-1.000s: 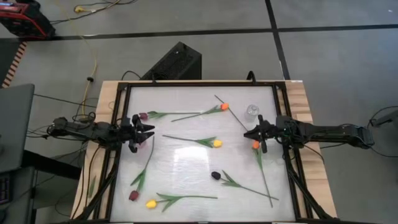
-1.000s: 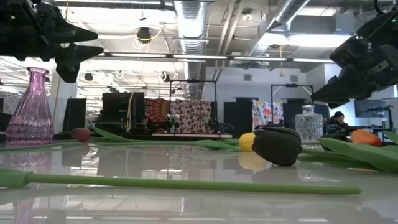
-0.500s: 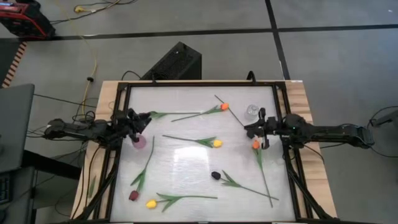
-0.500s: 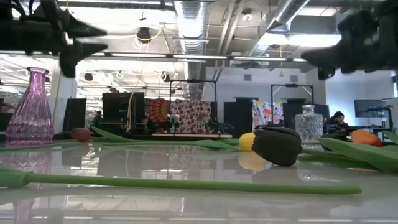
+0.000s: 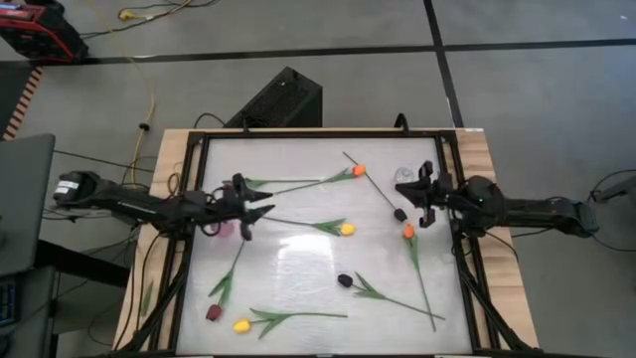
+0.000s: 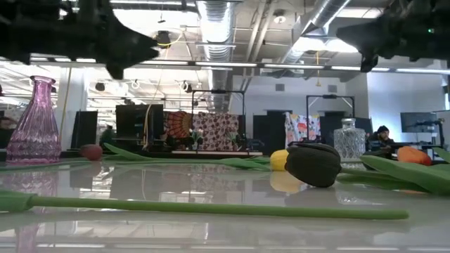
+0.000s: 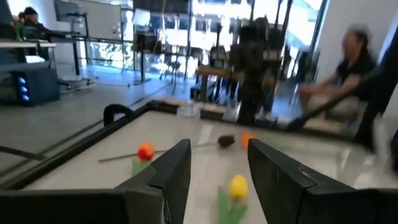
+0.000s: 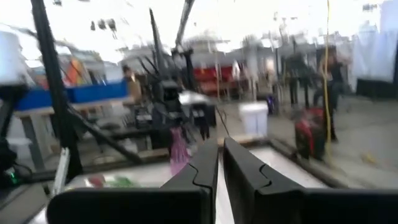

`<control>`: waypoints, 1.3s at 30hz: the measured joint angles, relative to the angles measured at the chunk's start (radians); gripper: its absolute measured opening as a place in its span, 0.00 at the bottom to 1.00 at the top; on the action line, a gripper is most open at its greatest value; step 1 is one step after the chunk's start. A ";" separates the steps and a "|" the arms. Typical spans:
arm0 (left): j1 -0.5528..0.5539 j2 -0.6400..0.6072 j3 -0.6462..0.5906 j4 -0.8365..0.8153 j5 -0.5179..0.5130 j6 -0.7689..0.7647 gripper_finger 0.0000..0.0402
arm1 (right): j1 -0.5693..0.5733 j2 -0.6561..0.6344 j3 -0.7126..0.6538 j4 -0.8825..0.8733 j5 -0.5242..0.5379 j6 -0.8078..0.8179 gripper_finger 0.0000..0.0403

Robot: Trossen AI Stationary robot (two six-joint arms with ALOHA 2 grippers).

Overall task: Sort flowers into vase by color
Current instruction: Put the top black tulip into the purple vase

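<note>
We note tulips scattered on the glossy white table; left gripper released, right gripper clenched empty.

Grey floor crossed by dark seams, with a yellow cable trailing over it and a black box lying just behind the wooden table. Overhead — silver ducts and strip lights under an open ceiling. Across the hall, a patterned cloth hangs on a dark frame; beyond it, desks, screens and a seated person — a red case stands on the floor.
</note>
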 joint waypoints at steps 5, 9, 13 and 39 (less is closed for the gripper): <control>0.000 0.167 0.110 0.011 -0.007 0.116 0.37 | 0.000 0.093 0.170 -0.389 0.063 0.021 0.14; 0.000 0.257 0.168 0.004 0.028 0.178 0.37 | 0.000 0.222 0.328 -0.647 0.076 0.080 0.16; 0.000 0.311 0.195 -0.003 0.051 0.245 0.37 | 0.003 0.375 0.486 -0.858 0.076 0.113 0.22; 0.006 0.337 0.253 -0.029 0.041 0.312 0.37 | -0.188 1.241 0.946 -1.175 0.129 0.176 0.33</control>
